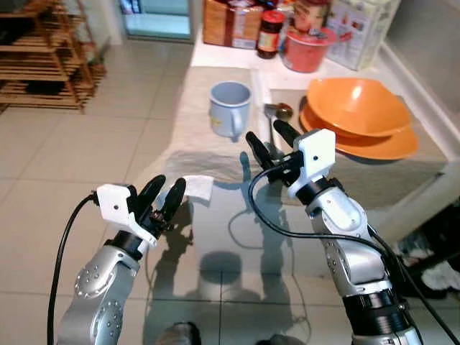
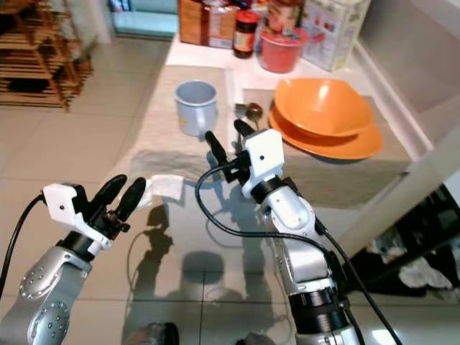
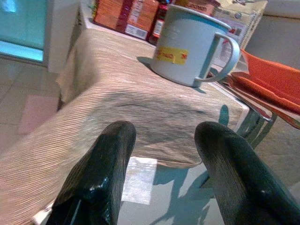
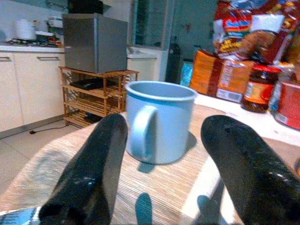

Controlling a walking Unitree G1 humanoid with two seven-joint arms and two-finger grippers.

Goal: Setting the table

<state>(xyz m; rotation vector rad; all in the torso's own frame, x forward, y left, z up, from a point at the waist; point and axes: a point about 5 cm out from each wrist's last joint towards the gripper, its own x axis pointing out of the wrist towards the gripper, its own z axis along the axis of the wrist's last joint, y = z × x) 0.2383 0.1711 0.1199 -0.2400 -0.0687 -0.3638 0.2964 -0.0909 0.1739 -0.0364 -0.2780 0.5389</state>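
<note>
Two hands spread — left hand [image 1: 164, 195], right hand [image 1: 269, 146] — over white table [image 1: 215, 237], tiled floor [image 1: 72, 151] below.

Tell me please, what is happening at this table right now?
The robot is setting a table. Its right gripper, open, reaches toward the blue mug on the striped cloth. The left gripper, also open, hovers lower over the white tabletop. Neither holds anything. Orange bowls and spoons lie nearby.

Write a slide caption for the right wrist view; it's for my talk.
Open right gripper faces a light blue mug on the woven placemat.
</note>
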